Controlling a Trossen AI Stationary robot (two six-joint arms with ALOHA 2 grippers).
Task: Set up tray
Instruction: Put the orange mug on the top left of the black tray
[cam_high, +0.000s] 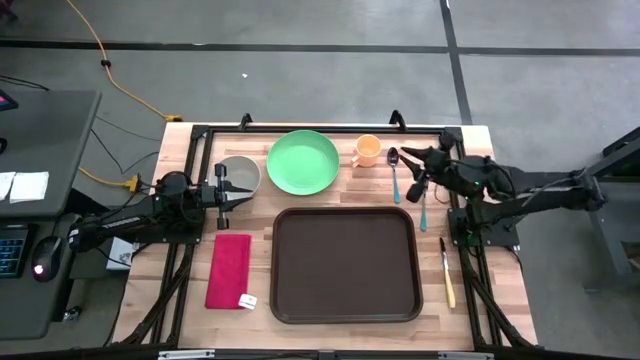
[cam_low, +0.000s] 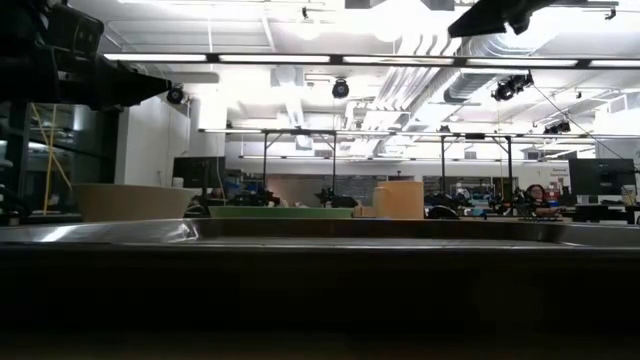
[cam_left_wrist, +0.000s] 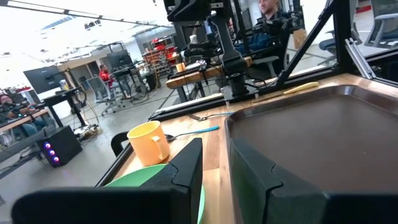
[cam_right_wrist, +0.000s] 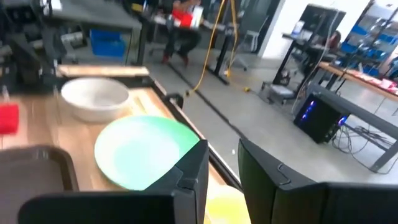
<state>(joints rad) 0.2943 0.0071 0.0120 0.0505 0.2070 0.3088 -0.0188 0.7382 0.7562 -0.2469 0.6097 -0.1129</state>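
Tray (cam_high: 345, 265) looks stiff, light, probably slick plastic, so its raised rim is the spot to pinch. Left gripper (cam_high: 232, 192) and right gripper (cam_high: 412, 170) both hover beyond it, fingers parted, holding nothing.

tray (cam_high: 346, 263) bare, open from above | plate (cam_high: 302, 161), cup (cam_high: 368, 150) behind | napkin (cam_high: 229, 270) left
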